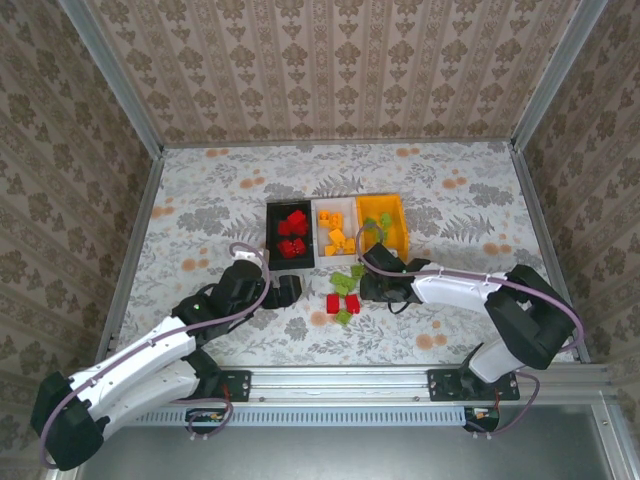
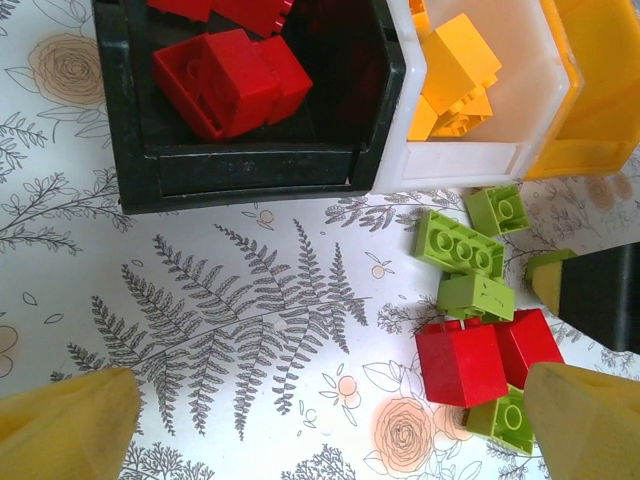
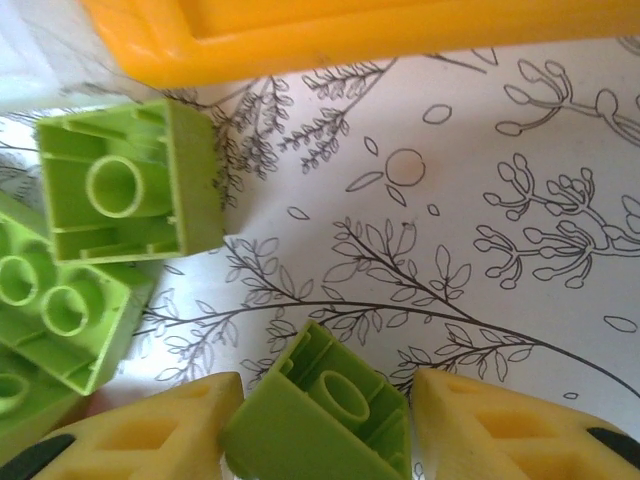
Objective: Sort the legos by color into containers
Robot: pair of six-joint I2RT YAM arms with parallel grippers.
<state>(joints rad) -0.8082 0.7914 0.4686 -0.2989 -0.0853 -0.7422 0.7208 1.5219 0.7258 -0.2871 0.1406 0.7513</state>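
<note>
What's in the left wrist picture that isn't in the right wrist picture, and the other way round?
Left wrist: the black bin with red legos, the white bin with orange legos, two loose red legos, and the open left gripper. Right wrist: the right gripper part open around a green lego, hollow side showing. Both: the orange bin edge, loose green legos and the flowery table.

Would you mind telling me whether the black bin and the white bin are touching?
Touching. The left wrist view shows the black bin pressed side to side against the white bin, with no gap between their walls.
</note>
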